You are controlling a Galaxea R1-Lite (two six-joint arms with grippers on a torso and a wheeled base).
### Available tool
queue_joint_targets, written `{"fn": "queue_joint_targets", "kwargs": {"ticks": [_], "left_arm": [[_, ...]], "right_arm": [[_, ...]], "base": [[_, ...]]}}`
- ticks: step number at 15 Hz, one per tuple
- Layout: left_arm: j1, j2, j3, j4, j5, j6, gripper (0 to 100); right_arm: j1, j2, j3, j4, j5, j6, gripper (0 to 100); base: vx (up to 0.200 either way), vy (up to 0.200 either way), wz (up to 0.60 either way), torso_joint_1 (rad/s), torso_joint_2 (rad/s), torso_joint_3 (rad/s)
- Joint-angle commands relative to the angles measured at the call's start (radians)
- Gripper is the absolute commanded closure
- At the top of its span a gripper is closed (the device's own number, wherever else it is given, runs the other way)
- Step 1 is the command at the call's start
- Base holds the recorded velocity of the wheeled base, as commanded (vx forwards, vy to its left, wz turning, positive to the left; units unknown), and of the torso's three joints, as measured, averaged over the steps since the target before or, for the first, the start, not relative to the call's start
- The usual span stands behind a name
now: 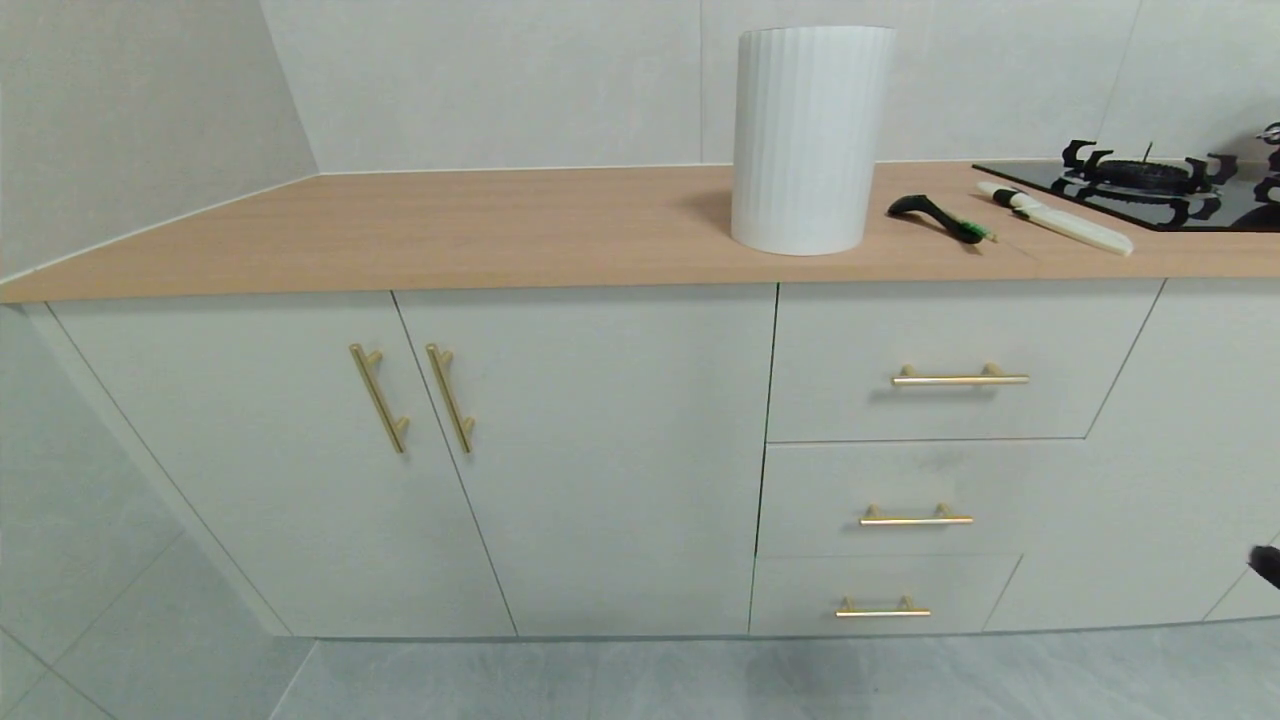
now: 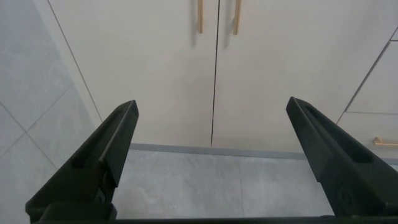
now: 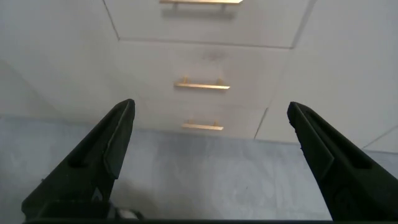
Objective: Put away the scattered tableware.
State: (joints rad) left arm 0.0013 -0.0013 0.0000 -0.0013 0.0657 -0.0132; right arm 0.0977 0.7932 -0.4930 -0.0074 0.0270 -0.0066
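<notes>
Black and spread wide, the left gripper (image 2: 211,106) is hanging released and grasping nothing, facing two cabinet doors (image 2: 143,74) above the grey tiled floor (image 2: 205,180). The right gripper (image 3: 211,107) is likewise gaping fully, touching nothing, pointing at three stacked drawers (image 3: 205,62). Five gold bar handles (image 1: 960,378) are showing in the head view: two upright on the doors, three level on the drawers. Above them, on the wooden countertop (image 1: 450,225), one ribbed white canister (image 1: 808,140) is standing upright. Just beside it, two utensils are lying loose and apart from each other: one black-handled utensil (image 1: 937,217) with a green tip, and one white knife (image 1: 1055,218) nearer the gas hob (image 1: 1140,180).
</notes>
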Motion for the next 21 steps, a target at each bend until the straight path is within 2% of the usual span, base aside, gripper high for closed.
{"fn": "queue_joint_targets", "kwargs": {"ticks": [1, 4, 7, 9, 14, 17, 21], "left_arm": [[0.0, 0.001, 0.0, 0.0, 0.0, -0.001, 0], [0.0, 0.001, 0.0, 0.0, 0.0, -0.001, 0], [0.0, 0.001, 0.0, 0.0, 0.0, -0.002, 0], [0.0, 0.001, 0.0, 0.0, 0.0, -0.001, 0], [0.0, 0.001, 0.0, 0.0, 0.0, -0.001, 0], [0.0, 0.001, 0.0, 0.0, 0.0, -0.001, 0], [0.0, 0.001, 0.0, 0.0, 0.0, -0.001, 0]], "right_arm": [[0.096, 0.477, -0.177, -0.092, -0.041, -0.003, 0], [0.093, 0.762, -0.328, -0.105, -0.045, -0.001, 0], [0.086, 0.922, -0.322, -0.114, -0.01, 0.005, 0], [0.085, 0.998, -0.311, -0.206, -0.073, 0.007, 0], [0.022, 1.213, -0.305, -0.411, -0.076, 0.007, 0], [-0.001, 1.328, -0.3, -0.602, -0.082, 0.01, 0], [-0.007, 1.394, -0.308, -0.686, -0.101, 0.036, 0]], "base": [[0.0, 0.0, 0.0, 0.0, 0.0, 0.0], [0.0, 0.0, 0.0, 0.0, 0.0, 0.0], [0.0, 0.0, 0.0, 0.0, 0.0, 0.0], [0.0, 0.0, 0.0, 0.0, 0.0, 0.0], [0.0, 0.0, 0.0, 0.0, 0.0, 0.0], [0.0, 0.0, 0.0, 0.0, 0.0, 0.0], [0.0, 0.0, 0.0, 0.0, 0.0, 0.0]]}}
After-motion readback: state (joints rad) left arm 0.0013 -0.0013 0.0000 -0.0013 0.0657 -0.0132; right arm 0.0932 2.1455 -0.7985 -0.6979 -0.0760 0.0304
